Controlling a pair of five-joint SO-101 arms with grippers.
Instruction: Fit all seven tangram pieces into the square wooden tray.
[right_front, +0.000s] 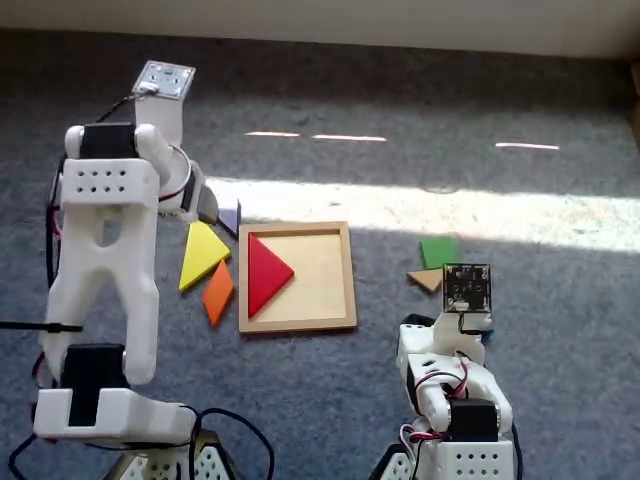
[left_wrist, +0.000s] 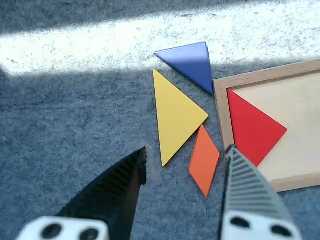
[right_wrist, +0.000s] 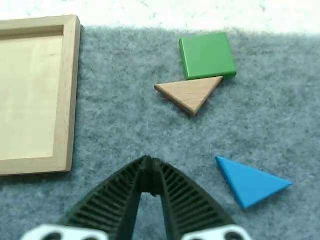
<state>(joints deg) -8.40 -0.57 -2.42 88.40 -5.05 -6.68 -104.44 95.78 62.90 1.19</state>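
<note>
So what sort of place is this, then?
Likely a home or hobby room, not a factory: a grey carpet-like covering, a sunlight band across it, and the wooden tray of a toy puzzle.

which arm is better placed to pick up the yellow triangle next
Left. The left gripper is open and hangs close to the yellow triangle beside the tray. The right gripper is shut, on the tray's other side near the green square.
</note>
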